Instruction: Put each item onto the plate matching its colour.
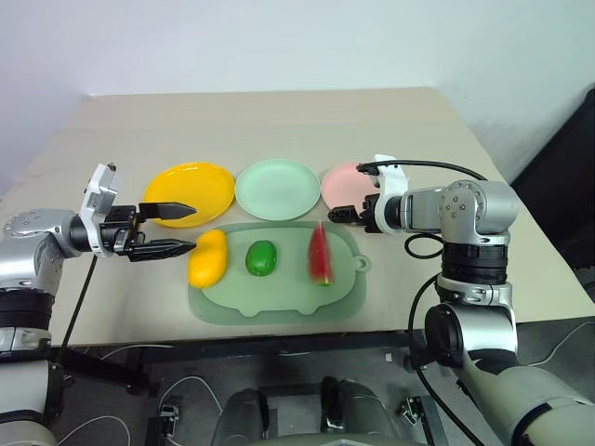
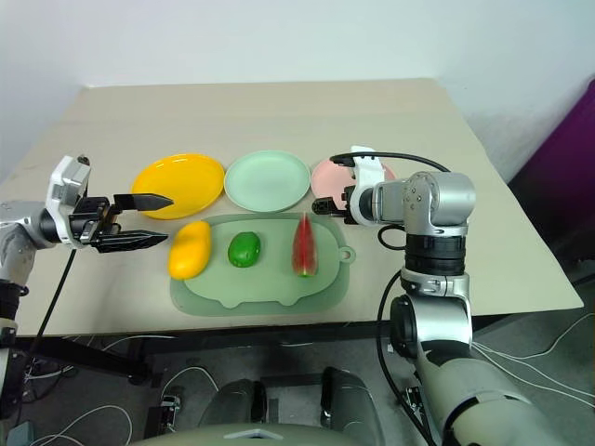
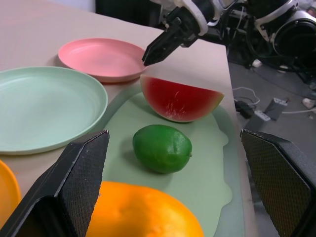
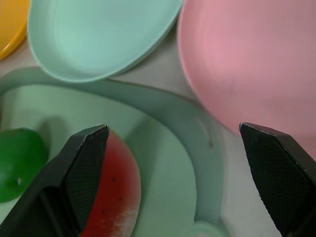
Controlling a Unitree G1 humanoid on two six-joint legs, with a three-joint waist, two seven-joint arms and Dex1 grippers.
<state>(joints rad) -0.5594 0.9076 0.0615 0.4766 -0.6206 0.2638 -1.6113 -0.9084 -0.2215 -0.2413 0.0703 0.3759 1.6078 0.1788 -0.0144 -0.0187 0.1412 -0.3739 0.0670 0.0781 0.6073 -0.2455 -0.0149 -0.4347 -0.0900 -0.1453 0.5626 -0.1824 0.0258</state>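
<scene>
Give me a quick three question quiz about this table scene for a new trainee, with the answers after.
1. True or false: the yellow mango already lies on the yellow plate.
2. Which toy lies nearest the right gripper? A green fruit, B watermelon wedge, C mango.
3. Fill in: all three toys lie on the pale green ___.

Key: 1 false, it lies at the mat's edge, beside the left gripper. 2 B. 3 mat.
</scene>
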